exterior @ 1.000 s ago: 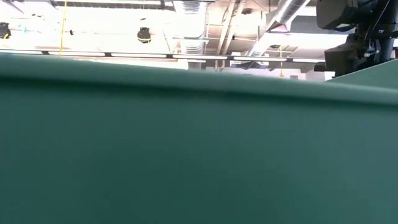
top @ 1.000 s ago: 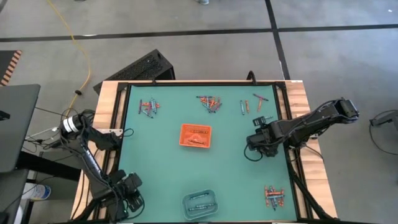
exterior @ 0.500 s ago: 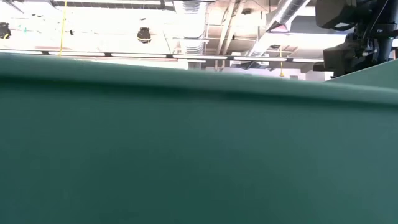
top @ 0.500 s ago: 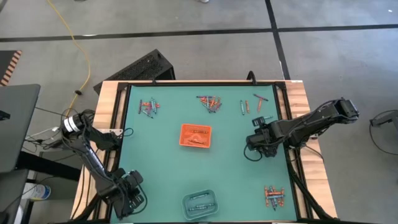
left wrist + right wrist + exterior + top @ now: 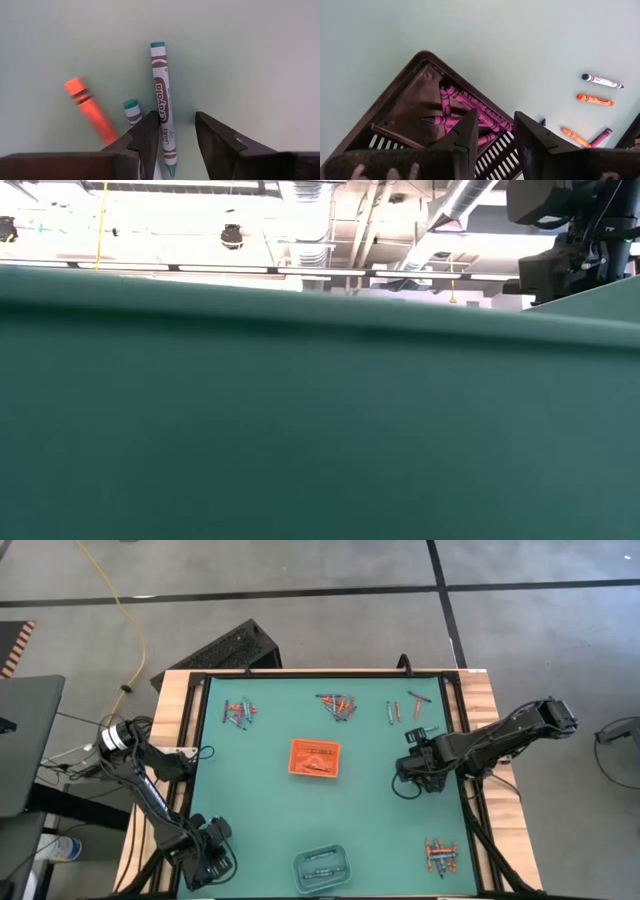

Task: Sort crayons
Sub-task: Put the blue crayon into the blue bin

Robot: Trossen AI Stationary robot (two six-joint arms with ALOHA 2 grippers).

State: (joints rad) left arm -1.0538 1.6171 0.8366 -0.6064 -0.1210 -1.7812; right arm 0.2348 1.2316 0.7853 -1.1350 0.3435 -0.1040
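Crayons lie in small heaps around the green mat (image 5: 260, 800): one heap near the far left corner (image 5: 239, 712), one at the middle of the far edge (image 5: 339, 705), a few near the far right corner (image 5: 405, 708), and one at the near right corner (image 5: 440, 856). More lie inside the orange tray (image 5: 315, 758) at the middle of the mat and in the clear tray (image 5: 321, 866) at the near edge.

The left gripper (image 5: 208, 858) is low over the near left corner of the mat. Its wrist camera shows a teal crayon (image 5: 164, 107) lying flat on the mat, reaching in between the two dark fingers (image 5: 148, 136) — the fingers stand apart on either side of it, and whether they touch it cannot be told. Just beside it lie a second teal crayon (image 5: 133, 112), partly hidden by one finger, and an orange crayon (image 5: 90, 109), slightly blurred.

The right gripper (image 5: 415, 770) hovers over the right side of the mat, above a dark brown tray (image 5: 400, 112) that holds several magenta crayons (image 5: 470, 110). Its fingers (image 5: 470, 134) are apart and hold nothing. Beyond the tray, loose crayons lie on the mat — a dark blue one (image 5: 602, 80), two orange ones (image 5: 595, 99) and a magenta one (image 5: 601, 137).

The low view shows mostly the green mat edge and the ceiling behind.
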